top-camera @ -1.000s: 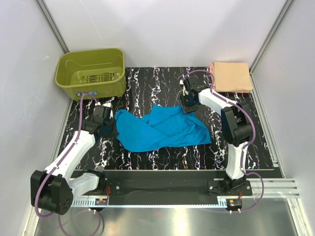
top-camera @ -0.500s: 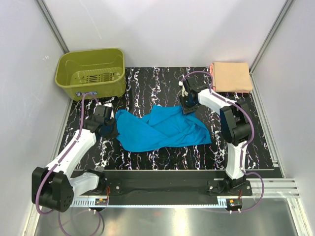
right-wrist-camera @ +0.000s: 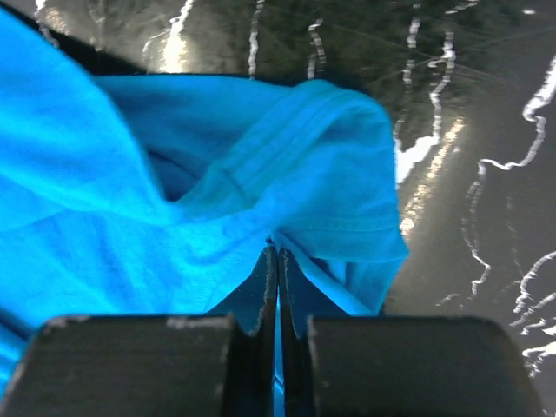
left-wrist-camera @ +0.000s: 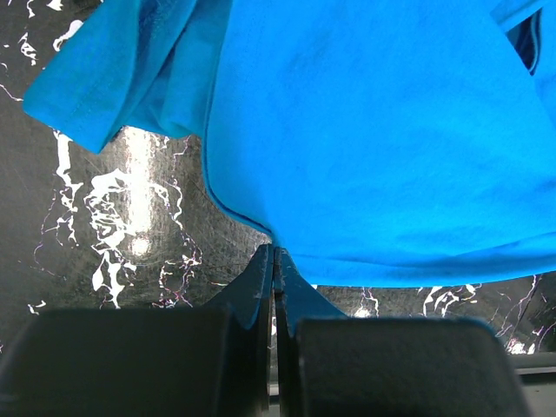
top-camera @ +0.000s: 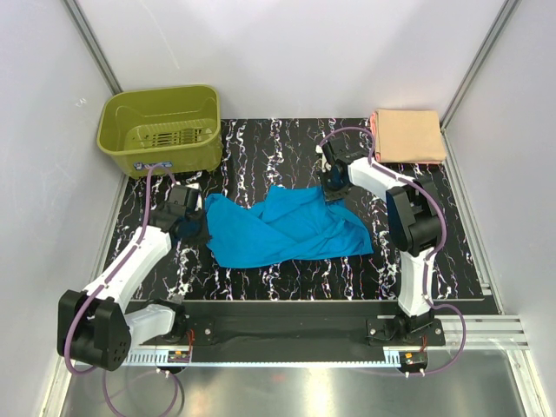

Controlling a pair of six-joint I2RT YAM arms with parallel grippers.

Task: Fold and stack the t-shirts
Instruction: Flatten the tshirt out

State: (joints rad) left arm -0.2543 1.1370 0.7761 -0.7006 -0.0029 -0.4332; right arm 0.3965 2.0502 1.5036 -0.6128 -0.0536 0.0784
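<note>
The turquoise-blue t-shirt point(top-camera: 282, 228) lies crumpled in the middle of the black marbled mat. My left gripper point(top-camera: 193, 223) is shut on the shirt's left edge; in the left wrist view the hem point(left-wrist-camera: 365, 130) runs into the closed jaws point(left-wrist-camera: 274, 252). My right gripper point(top-camera: 334, 190) is shut on the shirt's upper right corner; in the right wrist view a bunched fold point(right-wrist-camera: 287, 174) is pinched between the closed fingers point(right-wrist-camera: 278, 256). The peach-orange t-shirt point(top-camera: 407, 135) lies folded at the far right corner.
An olive-green plastic basket point(top-camera: 162, 128) stands at the far left corner of the mat point(top-camera: 269, 148). White walls with metal frame posts enclose the table on three sides. The arms' base rail point(top-camera: 287, 330) runs along the near edge.
The left gripper keeps its hold on the blue shirt; the right has just closed on it. Both grippers have stayed nearly in place. The shirt's outline is nearly the same.
</note>
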